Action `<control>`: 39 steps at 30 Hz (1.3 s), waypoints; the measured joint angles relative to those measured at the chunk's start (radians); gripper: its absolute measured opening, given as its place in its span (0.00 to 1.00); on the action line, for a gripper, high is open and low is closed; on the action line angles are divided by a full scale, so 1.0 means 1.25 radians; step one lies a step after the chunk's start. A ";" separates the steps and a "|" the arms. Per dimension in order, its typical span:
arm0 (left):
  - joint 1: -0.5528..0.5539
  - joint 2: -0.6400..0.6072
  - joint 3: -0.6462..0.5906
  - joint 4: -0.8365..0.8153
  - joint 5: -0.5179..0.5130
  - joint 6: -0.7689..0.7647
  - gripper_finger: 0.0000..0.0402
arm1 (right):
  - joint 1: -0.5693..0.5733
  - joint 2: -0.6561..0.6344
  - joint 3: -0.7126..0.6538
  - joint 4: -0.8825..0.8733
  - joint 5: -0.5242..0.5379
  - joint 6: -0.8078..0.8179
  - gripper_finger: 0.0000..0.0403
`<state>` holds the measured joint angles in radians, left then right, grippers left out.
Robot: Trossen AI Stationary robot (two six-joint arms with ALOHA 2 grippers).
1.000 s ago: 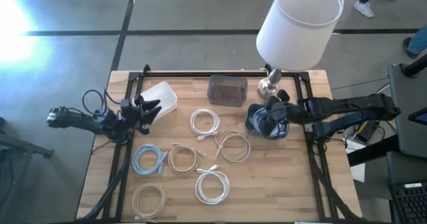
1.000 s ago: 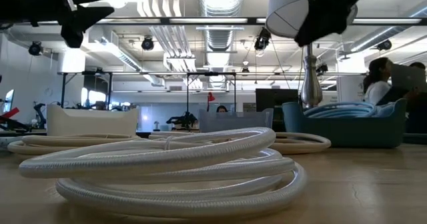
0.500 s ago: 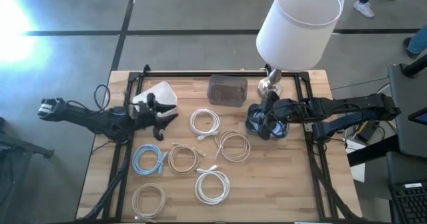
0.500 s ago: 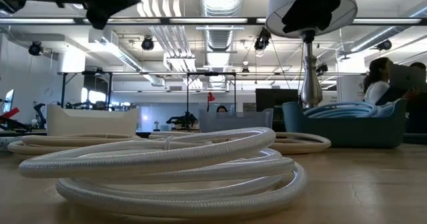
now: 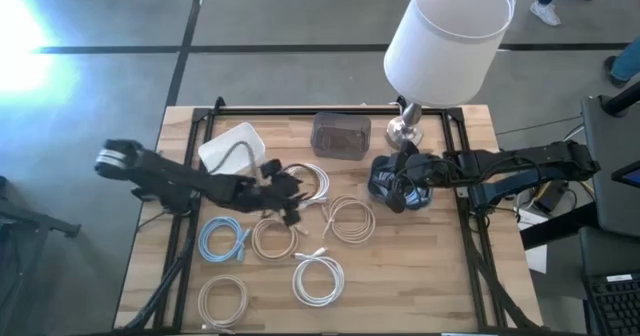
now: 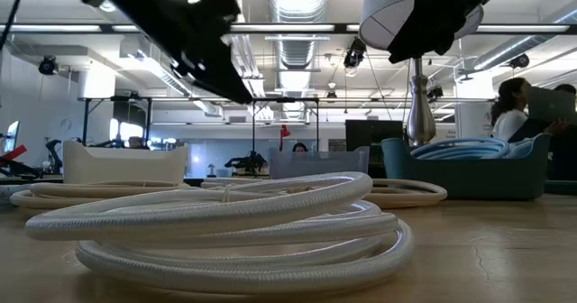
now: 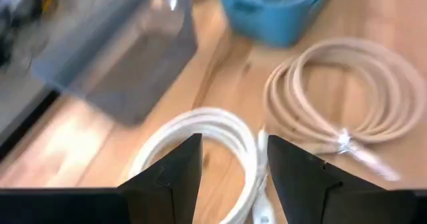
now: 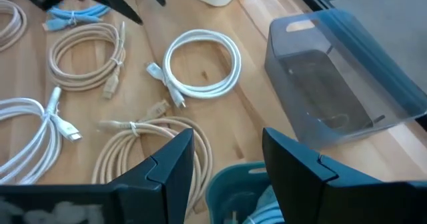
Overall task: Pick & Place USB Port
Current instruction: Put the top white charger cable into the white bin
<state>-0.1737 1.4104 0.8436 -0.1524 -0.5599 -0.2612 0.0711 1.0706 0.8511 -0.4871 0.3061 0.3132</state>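
Several coiled cables lie flat on the wooden table: a white coil (image 5: 307,183), two beige coils (image 5: 348,219) (image 5: 272,238), a blue coil (image 5: 222,241), another white coil (image 5: 318,279) and a beige coil (image 5: 222,301). My left gripper (image 5: 297,198) is open and hovers over the near edge of the far white coil (image 7: 200,151), touching nothing. My right gripper (image 5: 398,194) is open above the blue bin (image 5: 382,179), which holds coiled blue cable (image 6: 464,147). In the right wrist view its fingers (image 8: 227,141) frame the bin's rim (image 8: 233,177).
A white bin (image 5: 235,146) stands at the far left, a grey translucent bin (image 5: 341,134) at the far middle. A lamp with a white shade (image 5: 445,36) rises at the far right, its metal base (image 5: 403,128) beside the blue bin. People show in the room beyond.
My left arm has swept from beside the white bin toward the table's right and a little nearer, and now reaches out over the far white coil. The cables and bins have stayed where they were.
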 joint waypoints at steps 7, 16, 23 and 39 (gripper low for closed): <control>0.009 0.184 0.107 -0.055 0.018 -0.058 0.43 | 0.000 0.000 -0.014 -0.001 0.000 0.009 0.42; 0.060 0.279 0.168 -0.054 0.151 -0.061 0.43 | 0.000 0.000 -0.042 -0.001 0.001 0.008 0.42; 0.104 0.306 0.159 -0.090 0.176 -0.076 0.43 | 0.000 -0.001 -0.069 -0.001 0.002 0.024 0.42; 0.121 0.324 0.159 -0.105 0.209 -0.085 0.12 | -0.001 -0.001 -0.145 0.101 0.008 0.055 0.42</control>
<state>-0.0229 1.8151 1.0428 -0.2832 -0.2985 -0.3672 0.0700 1.0698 0.6693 -0.3613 0.3163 0.3821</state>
